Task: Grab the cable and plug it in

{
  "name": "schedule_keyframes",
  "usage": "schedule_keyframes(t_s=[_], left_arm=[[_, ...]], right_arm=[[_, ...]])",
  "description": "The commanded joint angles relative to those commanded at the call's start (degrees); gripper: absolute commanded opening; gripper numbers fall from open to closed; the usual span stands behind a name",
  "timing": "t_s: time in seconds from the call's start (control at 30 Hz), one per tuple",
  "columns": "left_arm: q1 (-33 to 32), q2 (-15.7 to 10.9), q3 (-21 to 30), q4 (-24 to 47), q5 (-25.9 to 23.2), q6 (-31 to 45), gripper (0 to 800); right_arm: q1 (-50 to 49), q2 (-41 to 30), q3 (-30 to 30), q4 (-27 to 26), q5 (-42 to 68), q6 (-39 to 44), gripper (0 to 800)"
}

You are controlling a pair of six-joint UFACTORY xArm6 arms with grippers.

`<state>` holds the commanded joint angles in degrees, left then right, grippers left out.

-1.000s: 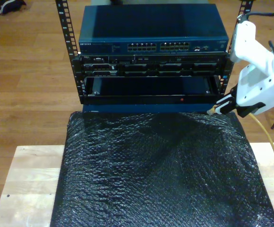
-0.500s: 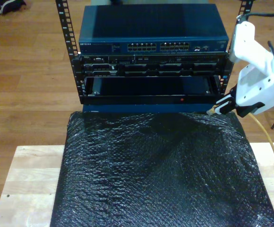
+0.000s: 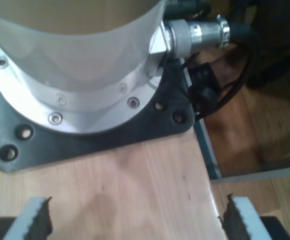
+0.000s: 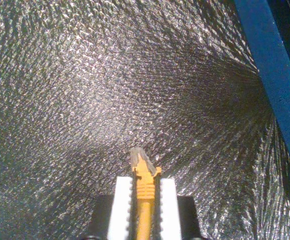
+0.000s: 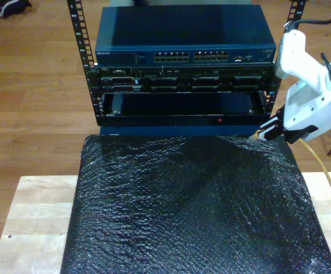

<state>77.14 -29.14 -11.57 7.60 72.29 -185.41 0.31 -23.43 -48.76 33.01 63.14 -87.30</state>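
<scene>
White arm (image 5: 311,94), black claw (image 5: 266,130), white pads (image 4: 120,207)

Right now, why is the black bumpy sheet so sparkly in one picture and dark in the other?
In the second wrist view the black bubble wrap throws back glare up close, almost silver, behind the cable plug in my second gripper. In the exterior view the same wrap looks dark, with a soft shadow across its middle.
</scene>
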Motion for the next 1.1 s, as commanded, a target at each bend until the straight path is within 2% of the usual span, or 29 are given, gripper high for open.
schedule_keyframes(t_s=[0.17, 0.3, 1.1], left_arm=[[0.44, 0.09, 4.22, -0.35, -7.47, 0.35, 800], [0.44, 0.09, 4.92, -0.44, -9.14, 0.35, 800], [0.88, 0.62, 4.75, -0.44, -8.97, 0.44, 800]], right_arm=[[0.00, 0.44, -0.44, 0.00, 0.09, -0.09, 0], [0.00, 0.62, -0.26, -0.09, 0.09, -0.18, 0], [0.00, -0.26, 1.14, -0.18, -3.34, 0.09, 0]])
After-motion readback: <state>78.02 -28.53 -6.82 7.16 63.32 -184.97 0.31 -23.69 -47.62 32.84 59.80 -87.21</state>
